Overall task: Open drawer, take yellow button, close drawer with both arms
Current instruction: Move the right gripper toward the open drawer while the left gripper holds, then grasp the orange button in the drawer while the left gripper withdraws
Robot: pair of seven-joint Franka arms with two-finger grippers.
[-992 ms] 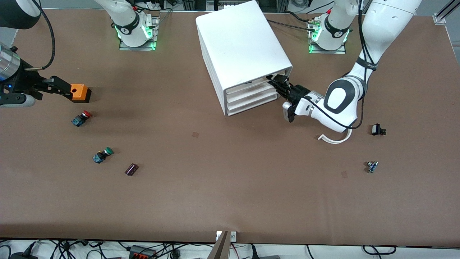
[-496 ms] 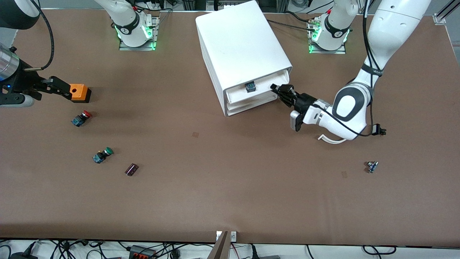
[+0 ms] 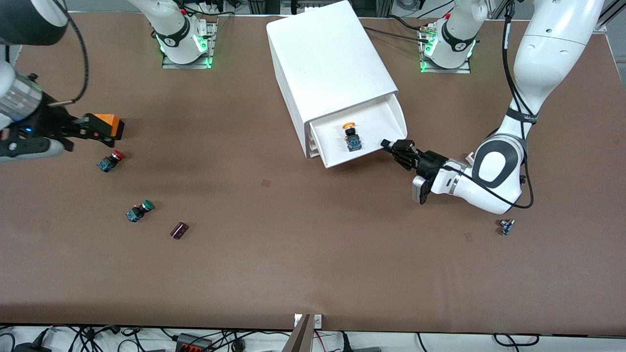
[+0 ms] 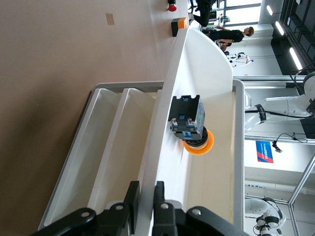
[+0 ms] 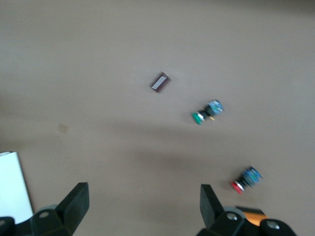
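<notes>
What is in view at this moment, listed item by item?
Big boxy white cabinet: one, white, midway between the arm bases.
Shallow white plastic drawer: one, top of the stack, pulled out.
Yellow-orange-capped push button: one, in the drawer.
Red-capped button: one, blue body, right arm's end.
Green-capped button: one, blue body, nearer the front camera.
Small dark purple block: one, beside the green one.
Orange block: one, above the red button.
Small dark part: one, left arm's end.
Left gripper: fingers shut on the drawer's front edge.
Right gripper: open, above the table.
</notes>
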